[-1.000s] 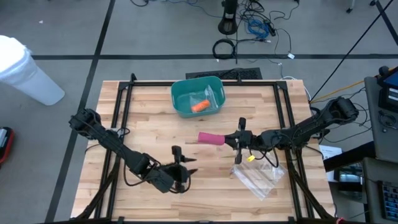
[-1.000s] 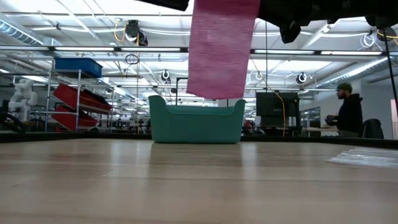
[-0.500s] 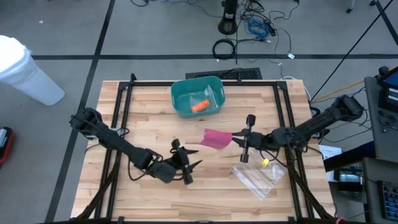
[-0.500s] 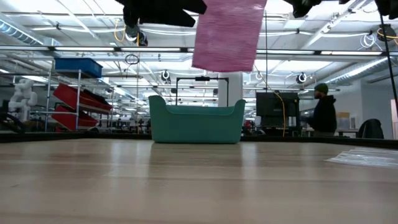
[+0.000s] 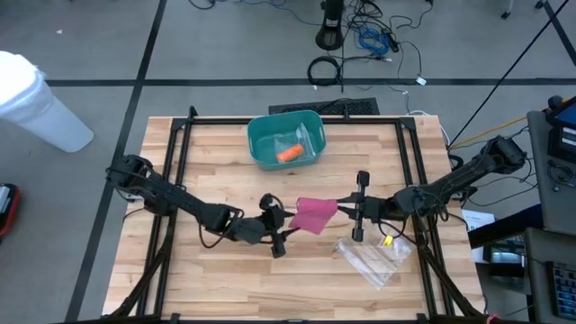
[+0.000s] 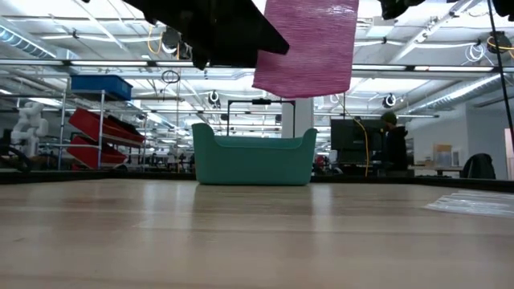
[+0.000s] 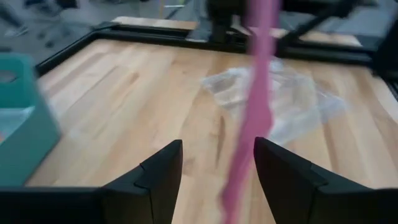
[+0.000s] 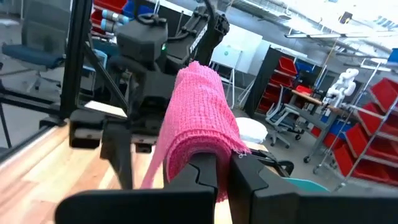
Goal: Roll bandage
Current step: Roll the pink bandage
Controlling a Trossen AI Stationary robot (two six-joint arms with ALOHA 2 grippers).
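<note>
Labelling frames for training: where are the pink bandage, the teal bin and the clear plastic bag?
pink bandage (image 5: 312, 216), high view, middle of the cloth
teal bin (image 5: 258, 136), high view, left rim
clear plastic bag (image 5: 373, 259), high view, centre

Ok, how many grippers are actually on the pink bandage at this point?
1. The right gripper is shut on the pink bandage, holding it above the table. The left gripper is open at the hanging end, not yet closed on it.
</note>
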